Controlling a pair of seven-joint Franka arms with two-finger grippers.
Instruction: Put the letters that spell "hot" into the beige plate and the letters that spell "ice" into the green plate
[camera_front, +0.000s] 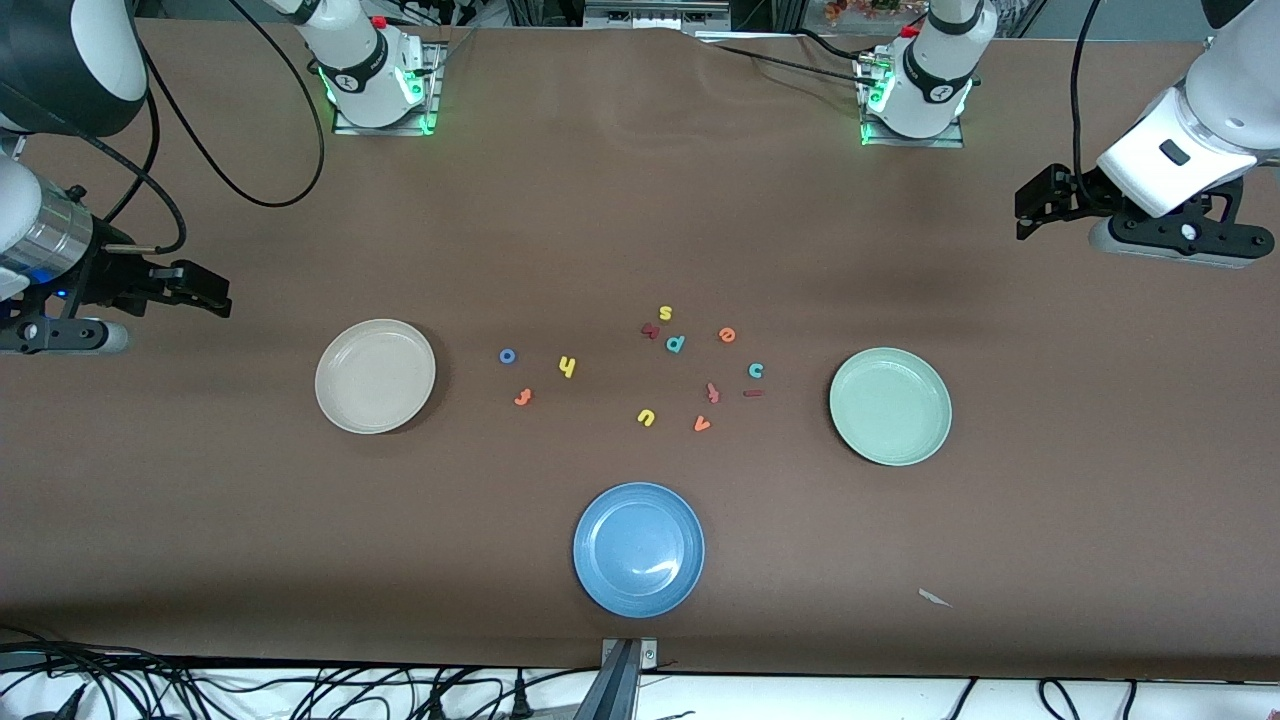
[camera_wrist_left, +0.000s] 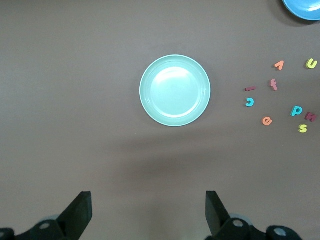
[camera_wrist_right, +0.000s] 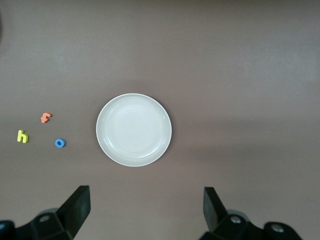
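The beige plate (camera_front: 375, 376) (camera_wrist_right: 133, 129) lies empty toward the right arm's end. Beside it are the blue "o" (camera_front: 507, 356) (camera_wrist_right: 60, 143), yellow "h" (camera_front: 567, 367) (camera_wrist_right: 22, 136) and orange "f" (camera_front: 523, 398) (camera_wrist_right: 45, 118). Toward the left arm's end lies the empty green plate (camera_front: 890, 406) (camera_wrist_left: 175, 90). Near it are the dark red "i" (camera_front: 753, 394) (camera_wrist_left: 250, 89), teal "c" (camera_front: 756, 371) (camera_wrist_left: 249, 102) and orange "e" (camera_front: 727, 335) (camera_wrist_left: 267, 121). My left gripper (camera_front: 1022, 212) (camera_wrist_left: 148, 210) and right gripper (camera_front: 210, 295) (camera_wrist_right: 146, 207) hang open and empty over the table's two ends.
A blue plate (camera_front: 638, 549) lies nearest the front camera. Other letters are scattered mid-table: yellow "s" (camera_front: 665, 313), teal "p" (camera_front: 675, 344), yellow "u" (camera_front: 645, 417), orange "v" (camera_front: 702, 424) and two reddish letters (camera_front: 650, 330). A paper scrap (camera_front: 934, 598) lies near the front edge.
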